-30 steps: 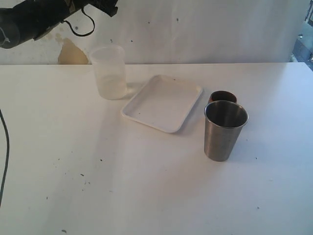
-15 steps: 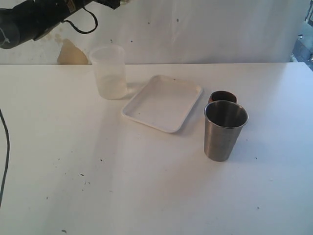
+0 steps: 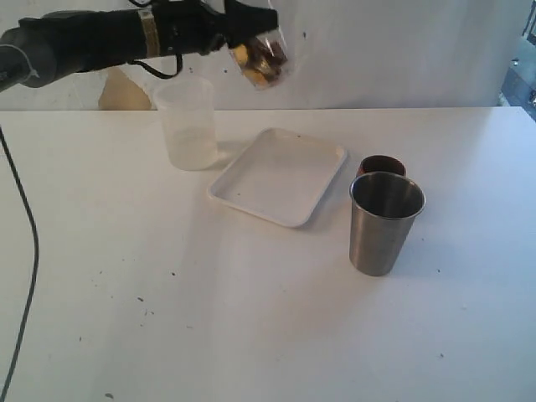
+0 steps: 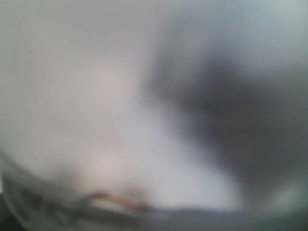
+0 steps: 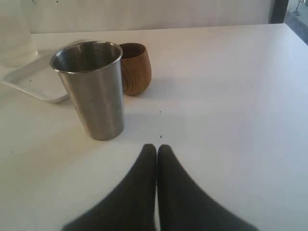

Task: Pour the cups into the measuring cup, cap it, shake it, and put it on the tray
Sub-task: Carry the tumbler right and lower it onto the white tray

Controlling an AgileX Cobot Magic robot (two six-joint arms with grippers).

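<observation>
White table [image 3: 251,335] below, pale wall behind. High over its far side my left jaws stand wide around the tall clear measuring cup [image 3: 264,59], tilted, with brown and yellow bits inside. I judge it light, slick and thin-walled; mid-body is the hold. Right jaws rest shut, empty, near the tapered steel tumbler [image 5: 91,91] and rounded brown wooden cup [image 5: 135,67]. Left wrist view is pure blur; no cap shows.

Even light, wrist view (left) blurred
</observation>
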